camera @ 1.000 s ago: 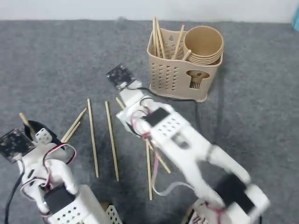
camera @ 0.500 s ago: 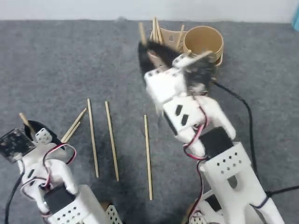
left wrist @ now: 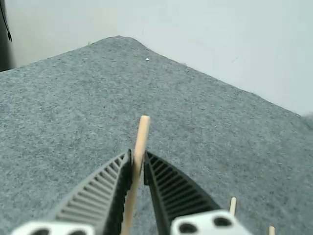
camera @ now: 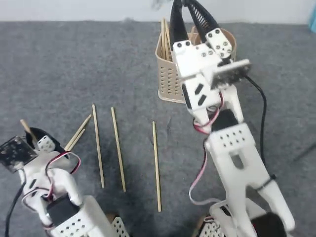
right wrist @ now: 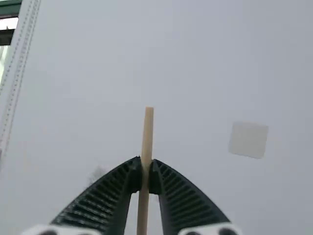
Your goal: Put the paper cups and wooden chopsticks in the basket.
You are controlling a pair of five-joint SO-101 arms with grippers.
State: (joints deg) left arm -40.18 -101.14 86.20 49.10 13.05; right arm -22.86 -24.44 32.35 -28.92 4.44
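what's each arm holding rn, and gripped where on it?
Left gripper: jaws shut on a wooden chopstick, gripped on the shaft with a short end poking out past them. Right gripper: same hold on a second chopstick.

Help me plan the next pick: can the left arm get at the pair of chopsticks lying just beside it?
Probably not yet. The path looks free: the pair of chopsticks lies on open carpet near it. But the left pincer is shut on a single chopstick, so it must drop that first.
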